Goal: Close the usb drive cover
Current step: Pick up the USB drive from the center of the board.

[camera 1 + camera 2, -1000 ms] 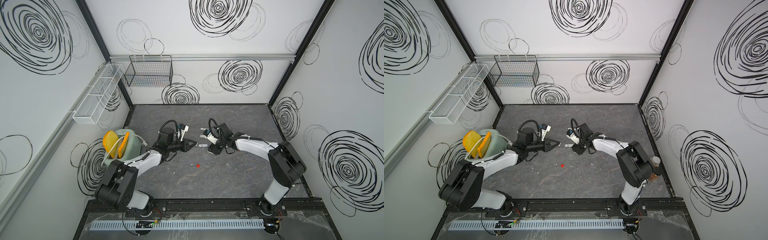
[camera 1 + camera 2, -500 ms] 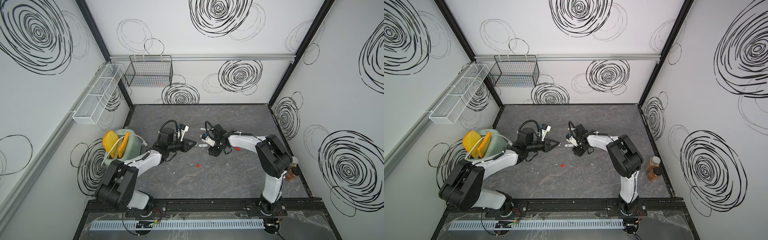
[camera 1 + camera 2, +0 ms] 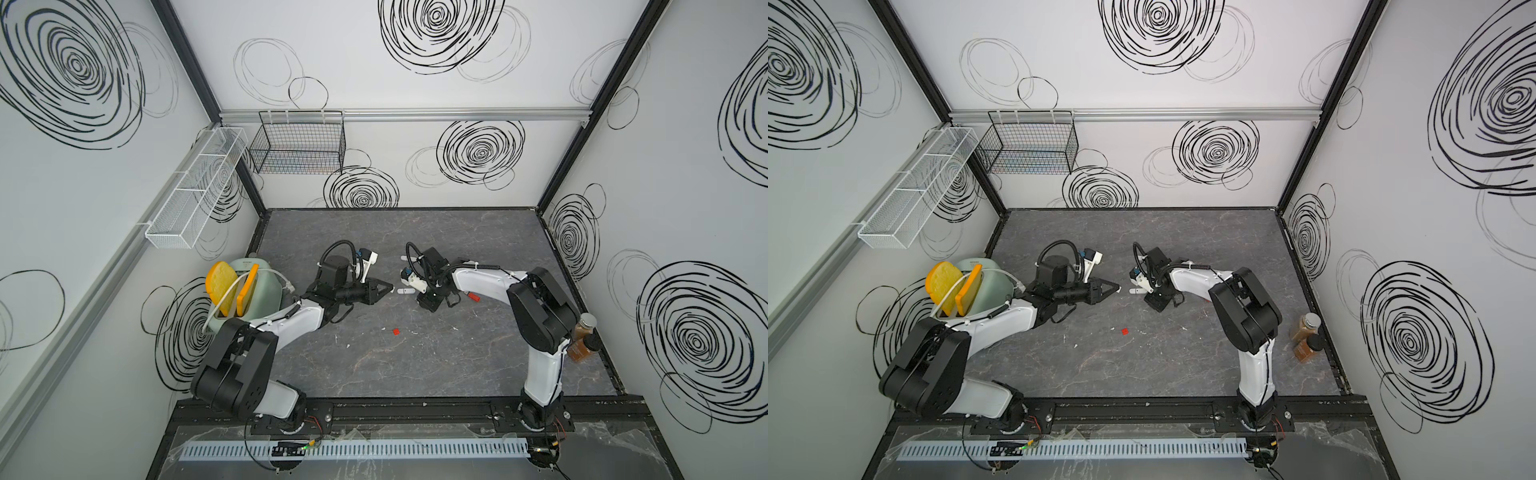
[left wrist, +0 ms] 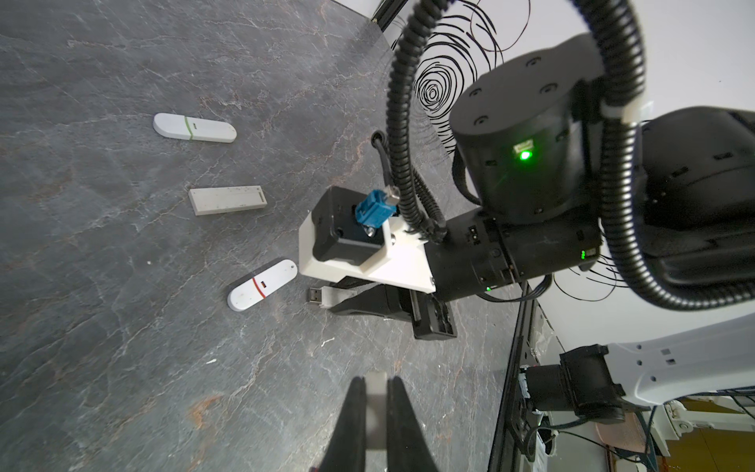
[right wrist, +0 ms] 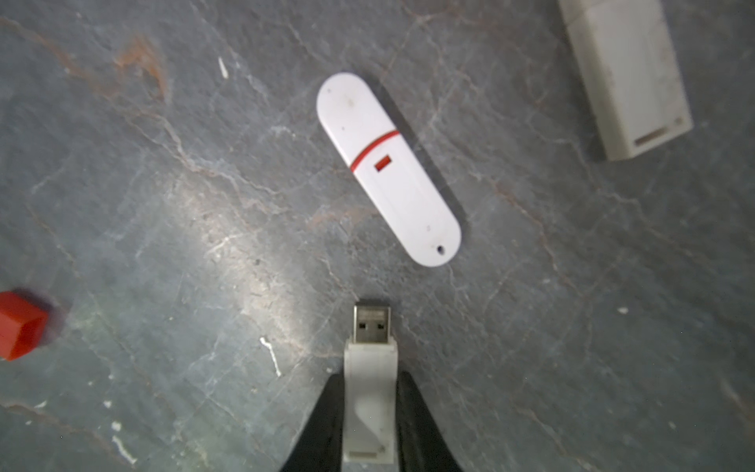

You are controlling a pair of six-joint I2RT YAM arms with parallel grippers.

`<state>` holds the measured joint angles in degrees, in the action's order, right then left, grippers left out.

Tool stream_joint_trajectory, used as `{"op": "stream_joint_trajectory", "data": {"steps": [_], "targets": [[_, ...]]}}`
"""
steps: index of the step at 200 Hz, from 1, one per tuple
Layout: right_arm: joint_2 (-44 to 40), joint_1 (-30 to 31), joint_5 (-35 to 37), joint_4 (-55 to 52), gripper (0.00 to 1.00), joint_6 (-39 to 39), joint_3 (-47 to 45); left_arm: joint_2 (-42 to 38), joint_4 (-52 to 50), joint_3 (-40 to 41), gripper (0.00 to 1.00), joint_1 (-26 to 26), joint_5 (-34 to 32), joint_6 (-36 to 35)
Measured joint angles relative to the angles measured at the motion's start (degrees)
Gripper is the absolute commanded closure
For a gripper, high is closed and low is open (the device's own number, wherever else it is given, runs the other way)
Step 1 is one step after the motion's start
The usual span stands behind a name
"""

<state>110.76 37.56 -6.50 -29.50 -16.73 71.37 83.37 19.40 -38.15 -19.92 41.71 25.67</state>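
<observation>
My right gripper [image 5: 370,378] is shut on a white usb drive [image 5: 371,392] whose bare metal plug [image 5: 371,325] sticks out past the fingertips, toward the grey table. The left wrist view shows this same drive [image 4: 327,296] under the right wrist camera. A small pale cover [image 4: 376,404] sits pinched in my left gripper [image 4: 376,382], which is shut on it. In both top views the left gripper [image 3: 388,286] [image 3: 1115,287] points across the table at the right gripper, a short gap apart.
Other capped drives lie just beyond the plug: a red-striped one [image 5: 388,167], a rectangular one [image 5: 625,77] and a green-striped one [image 4: 194,127]. A small red piece [image 3: 396,331] lies on the table. A toaster with bread [image 3: 245,291] stands left, two jars [image 3: 584,336] right.
The right gripper still holds the usb drive. The right arm's elbow has swung inward, uncovering the jars. The left arm has not moved.
</observation>
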Motion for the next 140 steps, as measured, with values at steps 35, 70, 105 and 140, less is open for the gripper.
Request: {"op": "stream_joint_trajectory", "data": {"steps": [35, 70, 105, 140], "targets": [[0.0, 0.1, 0.2, 0.0, 0.89, -0.5, 0.0, 0.0, 0.0, 0.0, 1.0, 0.0, 0.0, 0.0], [-0.4, 0.0, 0.2, 0.1, 0.93, -0.5, -0.2, 0.1, 0.0, 0.0, 1.0, 0.0, 0.0, 0.0], [-3.5, -0.5, -0.5, 0.7, 0.95, -0.5, -4.0, 0.4, 0.0, 0.0, 1.0, 0.0, 0.0, 0.0], [-10.1, -1.0, -1.9, 3.6, 0.96, -0.4, -9.1, 1.1, -0.1, -0.4, 1.0, -0.3, 0.3, 0.0]]}}
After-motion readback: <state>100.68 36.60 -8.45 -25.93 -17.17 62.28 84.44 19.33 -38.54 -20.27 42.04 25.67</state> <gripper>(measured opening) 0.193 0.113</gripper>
